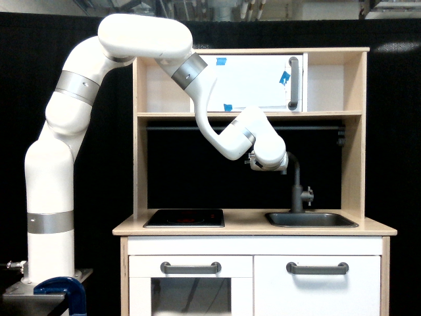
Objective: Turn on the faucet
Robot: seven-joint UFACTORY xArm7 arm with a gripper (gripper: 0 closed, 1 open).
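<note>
In the exterior view, the white arm (131,79) reaches from the view's left into the toy kitchen (250,230), its wrist end covering the bent top of the faucet (297,191). The gripper (279,164) is mostly hidden behind the wrist, so whether its fingers are spread or closed cannot be told. Below and just to the view's right of the fingers, the faucet's dark upright pipe rises from the back edge of the sink (312,219), its small side knob (308,194) low on the pipe, well under the fingers. The hob (185,218) lies lower, toward the view's left.
</note>
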